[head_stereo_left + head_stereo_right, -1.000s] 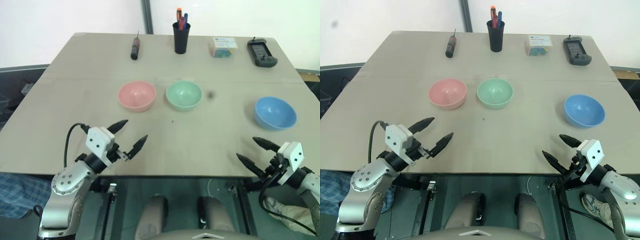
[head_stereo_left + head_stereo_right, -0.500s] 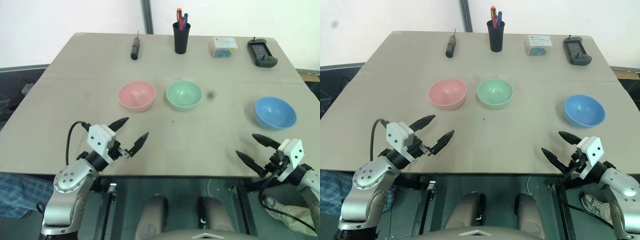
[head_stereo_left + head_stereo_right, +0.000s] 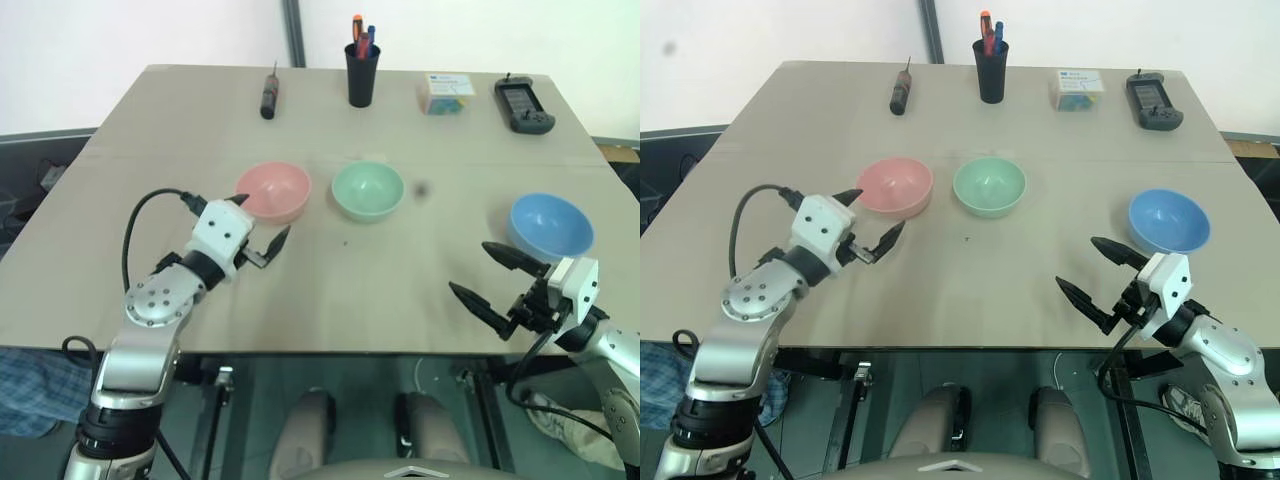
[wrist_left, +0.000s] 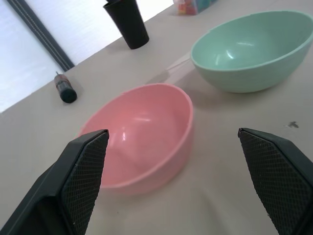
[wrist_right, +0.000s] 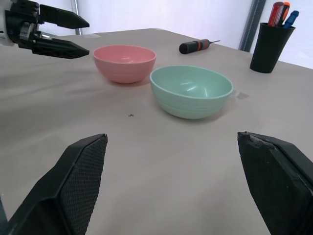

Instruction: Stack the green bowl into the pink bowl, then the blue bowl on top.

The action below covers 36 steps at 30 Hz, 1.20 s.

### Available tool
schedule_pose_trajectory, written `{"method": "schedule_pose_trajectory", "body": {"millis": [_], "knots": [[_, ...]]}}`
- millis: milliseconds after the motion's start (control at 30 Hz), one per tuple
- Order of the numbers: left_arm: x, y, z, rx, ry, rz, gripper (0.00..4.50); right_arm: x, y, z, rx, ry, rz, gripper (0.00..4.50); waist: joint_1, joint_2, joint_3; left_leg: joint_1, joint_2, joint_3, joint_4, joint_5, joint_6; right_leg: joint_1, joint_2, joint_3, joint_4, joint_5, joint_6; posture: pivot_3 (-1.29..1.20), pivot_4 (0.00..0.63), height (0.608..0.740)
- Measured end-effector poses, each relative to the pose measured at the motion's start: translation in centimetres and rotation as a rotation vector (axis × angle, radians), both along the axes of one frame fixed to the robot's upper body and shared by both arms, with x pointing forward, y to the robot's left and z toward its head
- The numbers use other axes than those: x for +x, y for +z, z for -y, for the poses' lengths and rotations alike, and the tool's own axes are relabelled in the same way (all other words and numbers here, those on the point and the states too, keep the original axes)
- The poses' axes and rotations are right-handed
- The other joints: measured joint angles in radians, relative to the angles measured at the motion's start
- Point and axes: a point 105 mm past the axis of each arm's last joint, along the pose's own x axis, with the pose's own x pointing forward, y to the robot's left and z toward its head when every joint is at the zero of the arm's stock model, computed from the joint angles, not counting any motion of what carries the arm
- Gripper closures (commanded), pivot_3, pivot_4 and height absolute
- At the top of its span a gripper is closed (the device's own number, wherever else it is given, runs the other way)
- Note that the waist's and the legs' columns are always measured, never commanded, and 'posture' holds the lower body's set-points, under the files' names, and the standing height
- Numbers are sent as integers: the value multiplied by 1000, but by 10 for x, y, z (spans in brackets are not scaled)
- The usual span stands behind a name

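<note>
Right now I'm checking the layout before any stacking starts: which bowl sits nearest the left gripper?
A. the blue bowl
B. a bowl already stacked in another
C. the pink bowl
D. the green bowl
C: the open left gripper hangs just in front of the pink bowl, while the green bowl sits beside that and the blue bowl lies far off near the right gripper.

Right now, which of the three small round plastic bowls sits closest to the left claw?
The pale pink plastic bowl, leftmost of the three, just ahead of the open left claw. The mint-green bowl sits beside it, farther off; the light blue bowl is farthest.
</note>
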Motion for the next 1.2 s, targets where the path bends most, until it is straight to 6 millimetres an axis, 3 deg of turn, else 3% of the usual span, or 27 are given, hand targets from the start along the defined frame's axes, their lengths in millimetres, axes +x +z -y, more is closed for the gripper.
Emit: {"method": "schedule_pose_trajectory", "body": {"millis": [133,367,567,667,933,967,1100,1200], "knots": [[11,-3,-9,67,50,-33,22,3,5,-5,10,3,17,4,-2,0,0,0,0,0,0,0,0,0,0,0,0,0,0,0,150,740],[48,-32,-14,203,29,-177,22,11,25,-16,30,11,79,4,3,0,0,-1,-1,-1,0,0,0,0,0,-1,0,0,0,0,150,740],[71,-39,9,328,-120,-210,22,11,29,-21,55,-11,87,4,0,0,0,-2,-1,-1,0,0,0,-1,0,-1,0,0,0,0,150,740],[74,-40,17,357,-187,-231,766,10,30,-21,53,-15,92,4,-1,0,0,-2,-1,-1,0,0,0,-1,0,-1,0,0,0,0,150,740],[76,-44,20,398,-258,-280,4275,9,27,-20,49,-29,82,4,-1,0,0,-2,-1,-1,0,0,0,-1,0,-1,0,0,1,0,150,740],[77,-38,21,402,-264,-259,4486,9,26,-19,49,-31,80,4,1,-1,0,-2,-1,-1,0,0,0,0,0,-1,0,0,1,0,150,740],[76,-34,27,417,-311,-247,4486,9,25,-19,47,-33,78,4,0,-1,0,-2,-1,0,0,0,0,-1,0,-1,0,0,1,0,150,740],[65,-25,44,385,-437,-202,4486,9,26,-19,44,-33,79,4,-1,-1,0,-2,-1,-1,0,0,0,-1,0,-1,0,0,1,0,150,740]]}}
